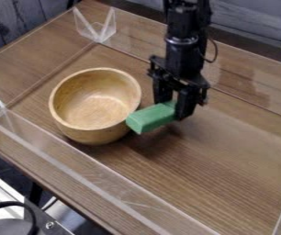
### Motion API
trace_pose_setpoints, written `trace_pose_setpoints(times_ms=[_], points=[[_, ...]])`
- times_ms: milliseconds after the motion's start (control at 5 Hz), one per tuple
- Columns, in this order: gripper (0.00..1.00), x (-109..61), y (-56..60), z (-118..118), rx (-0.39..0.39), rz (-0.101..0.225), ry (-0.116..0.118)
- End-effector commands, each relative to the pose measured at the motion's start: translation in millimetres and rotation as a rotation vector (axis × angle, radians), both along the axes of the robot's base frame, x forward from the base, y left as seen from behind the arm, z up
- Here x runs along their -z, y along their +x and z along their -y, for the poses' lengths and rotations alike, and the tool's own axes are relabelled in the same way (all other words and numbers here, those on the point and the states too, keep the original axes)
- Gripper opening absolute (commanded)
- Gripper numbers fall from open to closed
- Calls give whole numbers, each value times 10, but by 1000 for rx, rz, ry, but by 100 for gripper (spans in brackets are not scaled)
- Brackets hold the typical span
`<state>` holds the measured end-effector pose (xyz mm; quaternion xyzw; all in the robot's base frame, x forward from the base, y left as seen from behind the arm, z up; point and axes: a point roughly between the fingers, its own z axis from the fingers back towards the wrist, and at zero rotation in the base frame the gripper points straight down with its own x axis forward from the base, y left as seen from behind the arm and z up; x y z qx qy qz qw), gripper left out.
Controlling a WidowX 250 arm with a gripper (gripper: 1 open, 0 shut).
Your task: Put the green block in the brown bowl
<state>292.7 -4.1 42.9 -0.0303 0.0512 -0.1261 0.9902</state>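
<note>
Camera view: the gripper (177,106) points straight down, its jaws clamped on one end of the green block (151,118), which hangs tilted just above the wooden table (229,156), outside the brown bowl (95,105) and close beside its right rim. The bowl sits toward the table's left edge, inside the clear plastic wall (57,170) along the near edge.

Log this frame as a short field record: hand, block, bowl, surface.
hand: pointing down, shut on the green block
block: green, held at one end, tilted, low beside the bowl's right side, outside it
bowl: brown wood, upright, nothing in it
surface: wooden table with clear walls around it
task state: block not yet in bowl
</note>
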Motion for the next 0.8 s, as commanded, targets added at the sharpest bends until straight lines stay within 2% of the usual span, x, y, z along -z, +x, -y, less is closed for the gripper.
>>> trace_pose_setpoints(times_ms=[0,600], points=[[0,-62,52,34,17,48,-5],[0,26,35,160,41,51,-20]])
